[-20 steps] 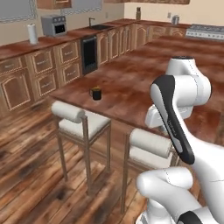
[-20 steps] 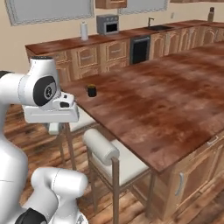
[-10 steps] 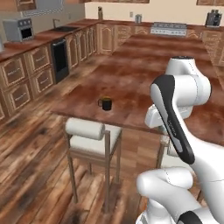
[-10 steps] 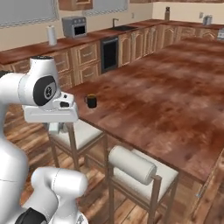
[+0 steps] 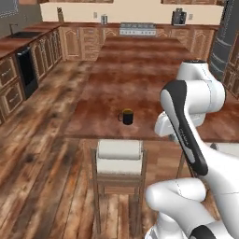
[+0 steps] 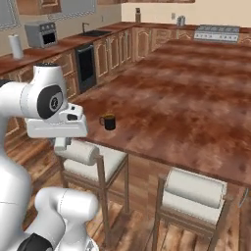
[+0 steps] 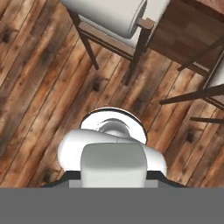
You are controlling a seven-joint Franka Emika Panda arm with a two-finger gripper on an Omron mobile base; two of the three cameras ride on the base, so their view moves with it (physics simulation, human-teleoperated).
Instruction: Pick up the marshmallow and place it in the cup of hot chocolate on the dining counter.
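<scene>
Gripper is parted around the marshmallow it holds. The cup of hot chocolate (image 5: pixel 127 116) sits near the dining counter's (image 5: pixel 140 74) front edge, past a stool (image 5: pixel 119 156). Risk: reaching over that stool could clip it.

Counter: the dining counter (image 5: pixel 140 79) (image 6: pixel 196 98) is a long, glossy, reddish-brown wood-grain top running away from the cameras.
On it: a small black cup of hot chocolate (image 5: pixel 127 116) (image 6: pixel 108 121), upright near the near edge, handle to the left in both base views.
Around the cup: bare wood on all sides.
</scene>
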